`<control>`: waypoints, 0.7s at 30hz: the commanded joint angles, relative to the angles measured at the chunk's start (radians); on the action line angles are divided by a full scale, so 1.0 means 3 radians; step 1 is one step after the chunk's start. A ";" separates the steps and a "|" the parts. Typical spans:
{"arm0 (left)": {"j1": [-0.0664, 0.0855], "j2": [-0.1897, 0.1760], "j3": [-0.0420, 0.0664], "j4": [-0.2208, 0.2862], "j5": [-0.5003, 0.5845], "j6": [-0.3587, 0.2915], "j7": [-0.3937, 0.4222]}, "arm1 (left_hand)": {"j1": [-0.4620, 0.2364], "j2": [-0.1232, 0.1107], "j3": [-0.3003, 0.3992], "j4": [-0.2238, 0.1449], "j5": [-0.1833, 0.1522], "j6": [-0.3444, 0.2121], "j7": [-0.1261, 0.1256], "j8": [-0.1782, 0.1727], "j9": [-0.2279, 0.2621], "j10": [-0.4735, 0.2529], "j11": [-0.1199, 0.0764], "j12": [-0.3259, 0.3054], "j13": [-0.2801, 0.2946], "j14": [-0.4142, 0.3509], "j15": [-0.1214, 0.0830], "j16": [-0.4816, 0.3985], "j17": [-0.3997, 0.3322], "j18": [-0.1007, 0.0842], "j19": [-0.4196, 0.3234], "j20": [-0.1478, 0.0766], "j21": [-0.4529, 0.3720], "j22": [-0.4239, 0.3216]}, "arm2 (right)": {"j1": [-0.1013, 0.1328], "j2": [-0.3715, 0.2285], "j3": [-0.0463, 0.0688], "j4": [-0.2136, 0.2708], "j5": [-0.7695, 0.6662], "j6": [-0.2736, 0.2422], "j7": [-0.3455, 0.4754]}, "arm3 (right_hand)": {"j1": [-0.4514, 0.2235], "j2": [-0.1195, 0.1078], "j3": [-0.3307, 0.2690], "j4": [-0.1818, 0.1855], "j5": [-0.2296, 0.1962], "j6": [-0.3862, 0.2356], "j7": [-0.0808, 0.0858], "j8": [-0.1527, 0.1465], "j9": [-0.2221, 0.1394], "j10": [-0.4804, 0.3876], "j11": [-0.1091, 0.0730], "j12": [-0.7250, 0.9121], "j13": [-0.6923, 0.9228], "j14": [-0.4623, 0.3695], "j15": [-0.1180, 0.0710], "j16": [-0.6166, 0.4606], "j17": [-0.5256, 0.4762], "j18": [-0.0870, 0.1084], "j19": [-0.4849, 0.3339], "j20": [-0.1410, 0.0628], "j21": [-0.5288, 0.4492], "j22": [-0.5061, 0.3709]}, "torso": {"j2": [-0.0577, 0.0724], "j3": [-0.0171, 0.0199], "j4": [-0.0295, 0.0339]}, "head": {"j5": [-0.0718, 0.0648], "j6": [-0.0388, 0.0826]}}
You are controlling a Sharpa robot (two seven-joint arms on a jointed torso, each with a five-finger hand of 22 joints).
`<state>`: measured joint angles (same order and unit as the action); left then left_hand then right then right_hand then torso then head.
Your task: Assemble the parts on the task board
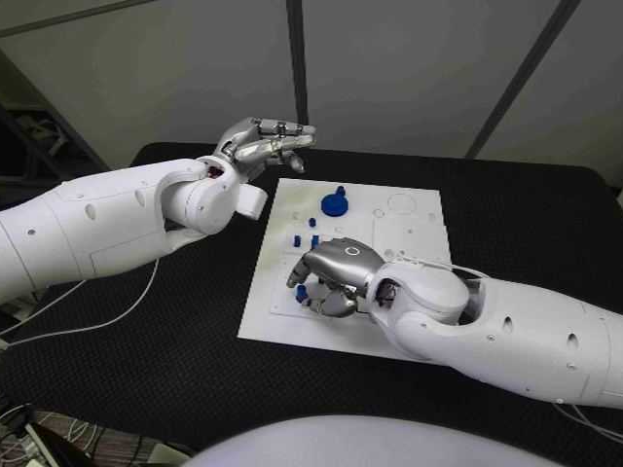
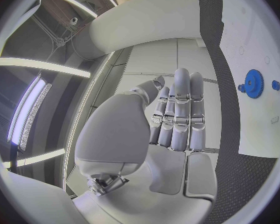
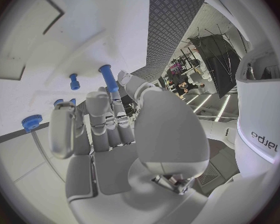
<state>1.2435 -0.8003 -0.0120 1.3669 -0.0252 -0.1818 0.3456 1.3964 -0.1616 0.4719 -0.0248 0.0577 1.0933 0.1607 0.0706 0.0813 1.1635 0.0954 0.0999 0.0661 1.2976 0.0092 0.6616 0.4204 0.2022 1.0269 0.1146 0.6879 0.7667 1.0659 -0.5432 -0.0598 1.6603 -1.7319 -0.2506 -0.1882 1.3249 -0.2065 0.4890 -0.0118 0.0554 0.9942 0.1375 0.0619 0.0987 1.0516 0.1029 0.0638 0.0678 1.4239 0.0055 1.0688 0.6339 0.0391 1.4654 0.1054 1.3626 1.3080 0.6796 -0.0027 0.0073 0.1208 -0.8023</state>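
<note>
Nearest to us, our right hand (image 1: 337, 276) sits low over the near end of the task board (image 1: 410, 321), fingers curled down among the small blue pegs (image 1: 309, 240). In the right wrist view a blue peg (image 3: 107, 77) stands right at the fingertips (image 3: 122, 92); we cannot tell whether it is pinched or only touched. We judge this to be a peg pick or seating step, so we should keep the wrist steady, hold the peg upright, and press straight down so it does not tilt in its hole or knock the neighbouring pegs. The pegs are short, slim and bright blue, with wider caps, and look easy to topple. Beyond the right hand, further up the white board, a blue gear (image 1: 336, 203) lies flat. Beyond that, our left hand (image 1: 266, 142) hovers above the board's far corner, holding nothing, fingers loosely bent.
</note>
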 commanded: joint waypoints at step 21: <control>0.0003 -0.0091 -0.0054 0.0068 0.0009 -0.0010 0.0066 | -0.0014 0.0038 -0.0015 -0.0015 0.0001 -0.0022 0.0013 -0.0016 -0.0002 -0.0017 0.0015 -0.0018 -0.0004 0.0002 0.0005 -0.0031 -0.0005 -0.0067 -0.0018 0.0000 -0.0026 -0.0008 | 0.0005 -0.1432 0.0158 0.0657 0.1469 -0.0750 -0.0248 | -0.0218 -0.0073 -0.0334 0.0326 0.0003 0.0361 -0.0142 0.0153 0.0089 0.1154 -0.0292 0.0601 0.0403 0.0188 -0.0212 0.0438 0.0660 -0.0067 0.0250 -0.0164 0.0453 0.0678 | -0.0028 -0.0012 -0.0052 | -0.0293 0.0136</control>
<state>1.2433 -0.8276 -0.0287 1.3816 -0.0250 -0.1812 0.3424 1.3923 -0.1576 0.4689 -0.0278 0.0577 1.0897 0.1644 0.0706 0.0812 1.1600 0.0989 0.0999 0.0661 1.2976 0.0092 0.6566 0.4197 0.2022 1.0269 0.1147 0.6840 0.7659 1.0663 -0.9670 -0.0130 1.8464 -1.4395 -0.4544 -0.1957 1.2663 -0.2279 0.3931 0.0854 0.0554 1.0975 0.0953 0.1056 0.1239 1.3872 0.0179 0.2383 0.1844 1.4663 -0.0535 1.1980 0.8298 0.0301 1.4655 0.0584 1.4946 1.3078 0.6740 -0.0047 -0.0014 0.0431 -0.7671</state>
